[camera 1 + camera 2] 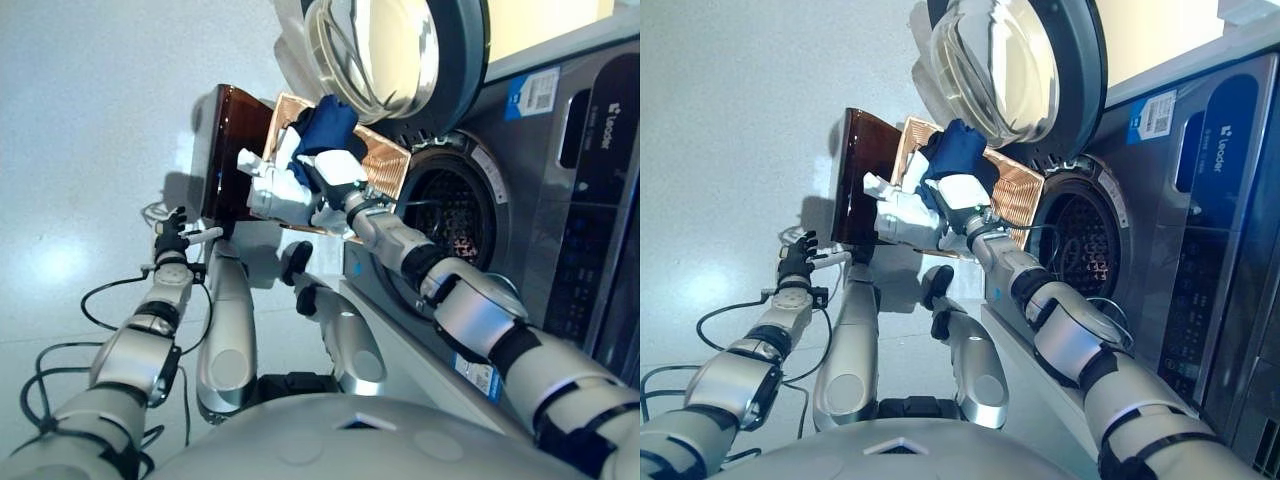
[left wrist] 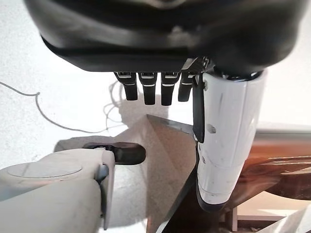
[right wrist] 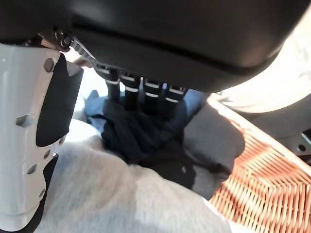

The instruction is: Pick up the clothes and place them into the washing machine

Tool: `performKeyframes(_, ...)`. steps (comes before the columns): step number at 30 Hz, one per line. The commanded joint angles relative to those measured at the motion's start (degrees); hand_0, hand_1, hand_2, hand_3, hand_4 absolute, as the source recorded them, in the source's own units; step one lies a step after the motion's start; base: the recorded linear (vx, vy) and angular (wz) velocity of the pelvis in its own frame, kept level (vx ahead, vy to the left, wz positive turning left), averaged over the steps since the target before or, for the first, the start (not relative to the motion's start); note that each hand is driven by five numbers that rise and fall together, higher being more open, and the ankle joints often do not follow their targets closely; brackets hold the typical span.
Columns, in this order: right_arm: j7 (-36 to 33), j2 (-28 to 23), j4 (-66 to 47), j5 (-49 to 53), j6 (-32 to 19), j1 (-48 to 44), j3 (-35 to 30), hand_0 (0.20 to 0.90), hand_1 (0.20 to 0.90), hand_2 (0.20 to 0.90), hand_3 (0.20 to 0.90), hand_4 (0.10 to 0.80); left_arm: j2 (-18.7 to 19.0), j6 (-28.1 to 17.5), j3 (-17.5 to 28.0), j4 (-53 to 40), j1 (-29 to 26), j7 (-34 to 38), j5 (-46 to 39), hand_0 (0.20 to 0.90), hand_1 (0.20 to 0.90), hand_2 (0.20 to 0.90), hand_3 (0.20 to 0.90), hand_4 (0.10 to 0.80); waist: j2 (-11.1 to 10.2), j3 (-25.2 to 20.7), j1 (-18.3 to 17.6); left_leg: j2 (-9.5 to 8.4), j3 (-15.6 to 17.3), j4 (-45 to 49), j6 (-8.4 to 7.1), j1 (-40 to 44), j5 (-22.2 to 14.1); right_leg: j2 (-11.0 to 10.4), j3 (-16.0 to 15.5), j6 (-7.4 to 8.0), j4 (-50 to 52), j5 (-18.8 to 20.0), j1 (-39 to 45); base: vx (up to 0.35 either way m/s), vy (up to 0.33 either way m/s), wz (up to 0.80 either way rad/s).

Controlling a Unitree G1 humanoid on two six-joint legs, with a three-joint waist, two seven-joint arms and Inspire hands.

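A wicker basket [image 1: 388, 160] holds a dark blue garment [image 1: 326, 124] and pale grey-white cloth [image 1: 268, 192]. It sits beside the washing machine's open drum [image 1: 446, 216]. My right hand [image 1: 336, 172] reaches into the basket and rests on the clothes. In the right wrist view its straight fingers [image 3: 146, 94] touch the dark blue garment [image 3: 141, 138], the thumb stands apart, and grey cloth [image 3: 121, 199] lies below. My left hand [image 1: 172, 242] hangs low over the floor with relaxed fingers, holding nothing.
The round glass door [image 1: 385, 50] stands swung open above the basket. The basket rests on a glossy dark brown stand [image 1: 235, 150]. The machine's grey front panel [image 1: 585, 230] fills the right side. Pale floor [image 1: 90, 120] lies to the left.
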Motion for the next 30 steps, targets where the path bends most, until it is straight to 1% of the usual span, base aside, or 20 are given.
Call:
performKeyframes(1,0.08,0.70,0.71,-0.80,-0.65,-0.91,-0.36,0.900,0.900,0.900,0.900,0.800,0.21,-2.33,-0.62,-0.43,-1.21,1.56,-0.35,0.900,0.900,0.900,0.900,0.800,0.90,1.97,2.46,-0.67,2.24,0.08,-1.02,0.88,-3.46,0.39,1.31,1.57,7.62,-1.48,-4.61,-0.041,-0.017,0.14)
performKeyframes(5,0.04,1.16,2.43,-1.38,-0.13,-1.48,-0.08,0.900,0.900,0.900,0.900,0.800,0.23,-2.28,-1.08,-0.52,-1.78,1.49,-0.64,0.900,0.900,0.900,0.900,0.800,1.28,2.67,3.03,-0.96,1.78,-0.44,-1.12,0.07,-2.61,0.19,0.77,1.77,7.64,-1.14,-5.26,-0.018,-0.020,0.07)
performKeyframes(8,0.19,1.51,2.87,-1.71,-0.06,-1.33,0.07,0.900,0.900,0.900,0.900,0.800,0.33,-2.25,-1.17,-0.20,-1.78,1.51,-0.20,0.900,0.900,0.900,0.900,0.800,1.42,2.68,3.40,-1.07,1.05,-1.27,-1.27,0.19,-2.13,0.11,0.23,1.58,7.84,-1.61,-5.25,0.012,-0.020,0.14)
performKeyframes(14,0.13,1.92,3.32,-1.80,0.05,-0.81,0.09,0.900,0.900,0.900,0.900,0.800,0.24,-2.12,-1.59,0.02,-2.22,1.55,0.06,0.900,0.900,0.900,0.900,0.800,1.73,2.46,3.60,-1.36,0.62,-1.59,-1.50,-0.16,-1.73,-0.08,-0.49,1.30,8.18,-2.16,-5.46,0.003,-0.017,0.11)
performKeyframes(15,0.03,1.94,3.57,-1.90,0.13,-0.76,-0.02,0.724,0.724,0.724,0.724,0.675,0.09,-2.12,-1.69,-0.06,-2.23,1.52,0.12,0.900,0.900,0.900,0.900,0.800,1.86,2.42,3.64,-1.40,0.50,-1.69,-1.51,-0.28,-1.64,-0.13,-0.66,1.26,8.35,-2.26,-5.54,0.002,-0.002,0.10)
performKeyframes(16,0.06,2.01,3.94,-1.88,0.21,-0.67,-0.22,0.724,0.724,0.724,0.724,0.675,0.01,-2.12,-1.70,0.08,-2.27,1.45,0.17,0.900,0.900,0.900,0.900,0.800,1.98,2.44,3.67,-1.46,0.51,-1.62,-1.50,-0.41,-1.60,-0.21,-0.76,1.26,8.56,-2.30,-5.64,0.095,-0.021,0.11)
performKeyframes(17,0.04,2.02,4.09,-1.85,0.25,-0.72,-0.18,0.373,0.373,0.373,0.373,0.424,-0.05,-2.06,-1.75,0.13,-2.26,1.47,0.09,0.900,0.900,0.900,0.900,0.800,2.03,2.19,3.60,-1.33,0.34,-1.34,-1.68,0.18,-3.56,-0.03,-0.20,1.68,9.01,-3.84,-5.23,-0.007,0.006,0.07)
performKeyframes(18,-0.18,1.84,4.26,-1.83,0.39,-0.95,-0.51,0.258,0.258,0.258,0.258,0.341,-0.13,-2.05,-2.00,-0.03,-2.49,1.58,0.34,0.900,0.900,0.900,0.900,0.800,2.33,2.54,3.82,-1.56,0.40,-1.59,-1.51,-0.57,-1.61,-0.30,-0.80,1.25,8.53,-2.34,-5.71,-0.009,0.012,0.12)
performKeyframes(19,-0.30,1.69,4.45,-1.74,0.47,-1.15,-0.64,0.200,0.200,0.200,0.200,0.300,-0.23,-2.03,-2.17,-0.12,-2.58,1.63,0.31,0.900,0.900,0.900,0.900,0.800,2.52,2.63,3.84,-1.62,0.35,-1.64,-1.51,-0.63,-1.56,-0.34,-0.80,1.25,8.48,-2.27,-5.79,-0.105,0.039,0.12)
performKeyframes(21,-0.54,1.49,4.88,-1.69,0.61,-1.38,-0.84,0.200,0.200,0.200,0.200,0.300,-0.24,-2.00,-2.28,-0.05,-2.71,1.72,0.47,0.900,0.900,0.900,0.900,0.800,2.74,2.77,3.86,-1.61,0.34,-1.79,-1.48,-0.73,-1.42,-0.44,-0.80,1.36,8.40,-2.12,-5.89,0.047,-0.008,0.11)
performKeyframes(22,-0.63,1.40,5.16,-1.71,0.67,-1.46,-0.98,0.200,0.200,0.200,0.200,0.300,-0.38,-2.00,-2.22,0.01,-2.74,1.69,0.53,0.900,0.900,0.900,0.900,0.800,2.79,2.48,3.75,-1.46,0.19,-1.80,-1.65,-0.07,-3.22,-0.29,-0.26,1.80,8.71,-3.59,-5.47,0.004,0.008,0.06)
performKeyframes(23,-0.76,1.32,5.18,-1.75,0.72,-1.53,-1.15,0.200,0.200,0.200,0.200,0.300,-0.46,-2.03,-2.38,0.00,-2.76,1.66,0.52,0.900,0.900,0.900,0.900,0.800,2.98,2.78,3.89,-1.63,0.33,-2.11,-1.45,-0.69,-1.28,-0.55,-0.85,1.46,8.20,-1.98,-5.91,0.013,0.009,0.07)
performKeyframes(24,-0.82,1.25,5.34,-1.74,0.80,-1.50,-1.29,0.200,0.200,0.200,0.200,0.300,-0.58,-2.04,-2.40,0.11,-2.73,1.59,0.54,0.900,0.900,0.900,0.900,0.800,3.02,2.78,3.88,-1.67,0.34,-2.14,-1.43,-0.60,-1.28,-0.54,-0.79,1.50,8.15,-1.94,-5.89,0.019,0.012,0.12)
performKeyframes(25,-0.86,1.16,5.39,-1.65,0.81,-1.52,-1.31,0.200,0.200,0.200,0.200,0.300,-0.74,-1.99,-2.46,0.21,-2.62,1.59,0.50,0.900,0.900,0.900,0.900,0.800,2.97,2.43,3.72,-1.56,0.22,-2.02,-1.61,0.19,-3.15,-0.34,-0.21,1.91,8.48,-3.45,-5.33,0.024,0.011,0.11)
performKeyframes(26,-1.02,1.05,5.40,-1.67,0.89,-1.58,-1.64,0.200,0.200,0.200,0.200,0.300,-0.88,-2.03,-2.48,0.21,-2.59,1.63,0.58,0.900,0.900,0.900,0.900,0.800,3.11,2.61,3.80,-1.78,0.41,-2.13,-1.40,-0.50,-1.30,-0.58,-0.72,1.47,8.01,-1.98,-5.71,0.021,0.014,0.15)
performKeyframes(30,-1.42,0.59,5.38,-1.41,0.89,-1.30,-2.32,0.200,0.200,0.200,0.200,0.300,-1.18,-1.90,-2.61,0.37,-2.53,1.83,0.89,0.900,0.900,0.900,0.900,0.800,3.41,2.07,3.49,-1.92,0.63,-2.27,-1.31,-0.37,-1.26,-0.60,-0.59,1.36,8.00,-2.16,-5.62,-0.009,0.025,0.11)
